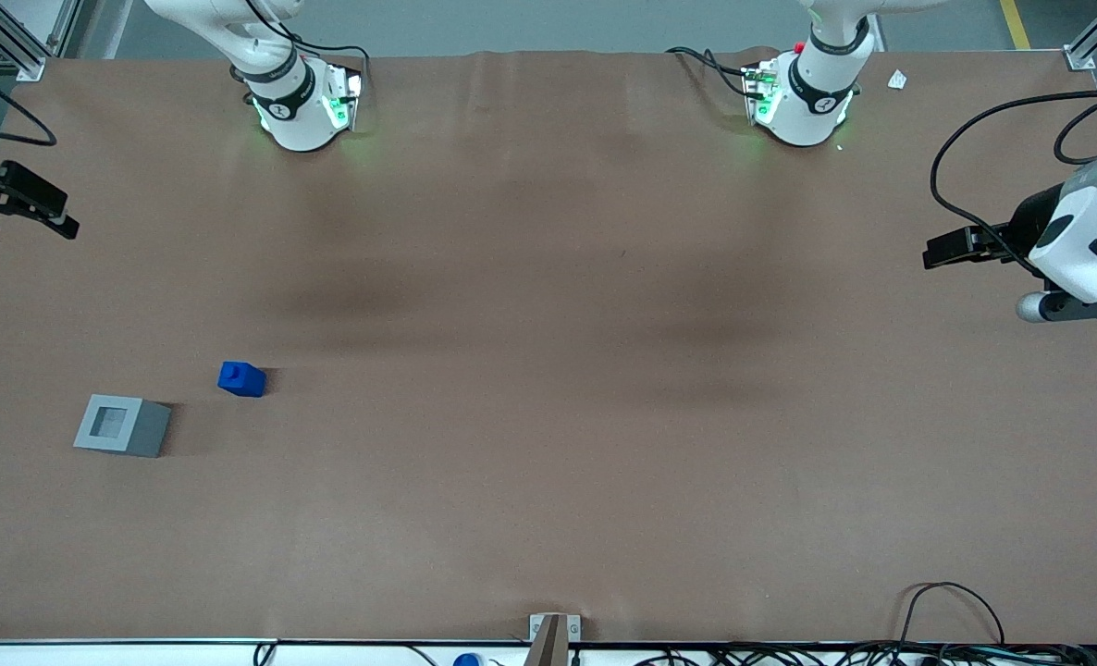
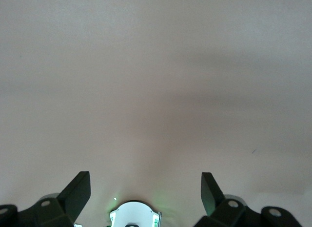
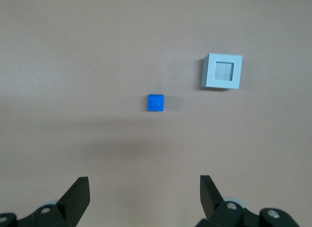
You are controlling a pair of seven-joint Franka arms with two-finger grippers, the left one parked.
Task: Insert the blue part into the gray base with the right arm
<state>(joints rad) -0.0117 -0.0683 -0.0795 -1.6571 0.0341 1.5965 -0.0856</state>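
1. The blue part (image 1: 241,379) is sitting upright on the brown table (image 1: 548,444), toward the working arm's end, stub facing up.
2. The gray base (image 1: 122,425) is resting near it, apart from it and slightly nearer the front camera, its square recess facing up and holding nothing.
3. The right arm's gripper (image 3: 144,195) is hovering high above the table, well apart from both pieces, its 2 fingers (image 3: 78,193) spread wide and grasping nothing.
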